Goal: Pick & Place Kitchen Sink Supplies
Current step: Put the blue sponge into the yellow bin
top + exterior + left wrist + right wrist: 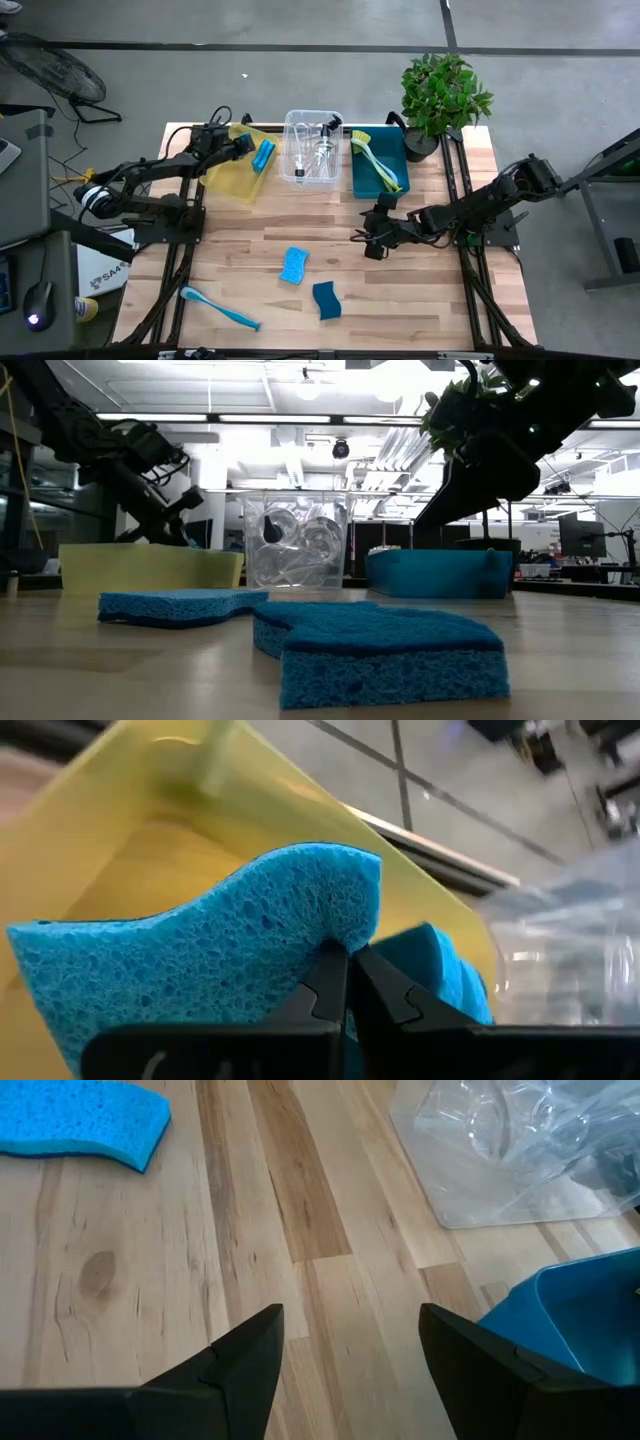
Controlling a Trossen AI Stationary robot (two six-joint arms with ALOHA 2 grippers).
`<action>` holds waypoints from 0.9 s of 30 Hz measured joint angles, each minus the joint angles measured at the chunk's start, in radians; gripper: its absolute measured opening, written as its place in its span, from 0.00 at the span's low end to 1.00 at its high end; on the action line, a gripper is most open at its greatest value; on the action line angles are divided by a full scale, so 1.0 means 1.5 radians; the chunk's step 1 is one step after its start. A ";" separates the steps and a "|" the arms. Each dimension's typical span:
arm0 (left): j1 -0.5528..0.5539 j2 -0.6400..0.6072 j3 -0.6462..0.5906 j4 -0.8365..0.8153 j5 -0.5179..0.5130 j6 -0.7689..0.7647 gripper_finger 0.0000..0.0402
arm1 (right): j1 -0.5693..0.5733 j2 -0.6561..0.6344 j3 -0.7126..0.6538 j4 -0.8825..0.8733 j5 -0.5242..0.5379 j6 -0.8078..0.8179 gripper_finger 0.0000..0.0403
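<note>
Counting 3 sponges (295, 265), 2 brushes (218, 306), 2 bottles (322, 152).

Four cameras: overhead, counter-level, two wrist-mounted.
The high view looks straight down on the whole counter (420, 290); the low view looks level across it, sharing the clear bin (311, 148); each wrist view sits close behind its own gripper.

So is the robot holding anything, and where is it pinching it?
The left gripper pinches a blue sponge by its edge, over the yellow bin. The right gripper holds nothing.
</note>
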 joint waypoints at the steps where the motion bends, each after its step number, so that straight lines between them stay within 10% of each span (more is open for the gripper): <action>1: 0.000 0.001 0.000 0.000 -0.003 -0.024 0.01 | 0.000 0.000 0.000 0.000 0.000 0.000 0.56; 13: -0.002 0.001 0.000 -0.001 -0.022 -0.246 0.01 | 0.000 0.000 0.000 0.009 0.001 -0.007 0.56; 27: -0.002 0.001 0.000 0.020 -0.005 -0.271 0.01 | 0.000 0.000 0.000 0.009 -0.009 -0.007 0.56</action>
